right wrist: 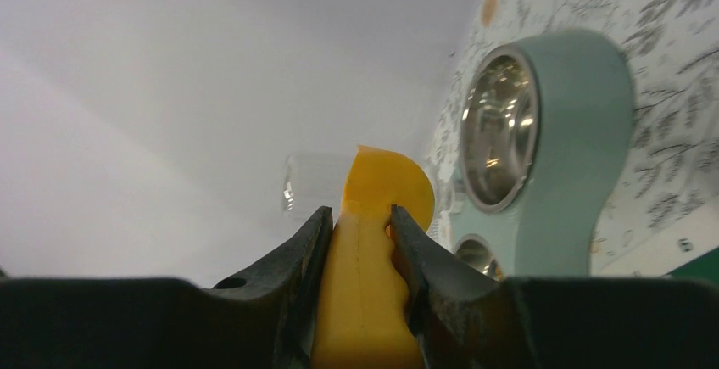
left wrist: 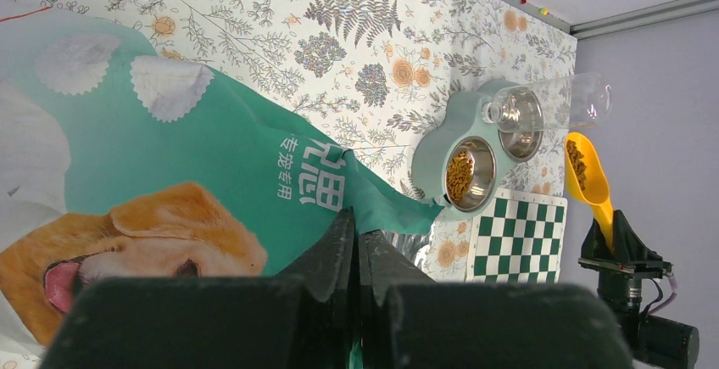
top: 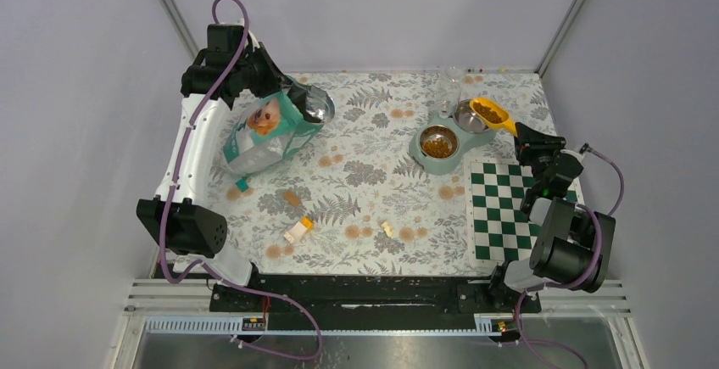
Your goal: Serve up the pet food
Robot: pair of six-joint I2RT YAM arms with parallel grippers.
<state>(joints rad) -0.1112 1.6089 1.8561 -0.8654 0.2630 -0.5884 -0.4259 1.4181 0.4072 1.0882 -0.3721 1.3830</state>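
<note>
One bowl (top: 438,142) served, one empty: right end effector (right wrist: 363,242) clamped my kibble (top: 487,112) scoop (top: 502,123), left end effector (left wrist: 356,250) the bag (left wrist: 212,174).

a white cloth printed with grey ferns and orange flowers (top: 365,191) covers the table. on its right near part a green-and-white chequered square mat (top: 500,208) lies flat. a small orange-and-white toy block (top: 298,231) lies near the front edge, left of centre. a smaller pale yellow block (top: 387,228) lies well apart to its right, between it and the mat. plain grey walls (top: 85,89) stand round the table.
</note>
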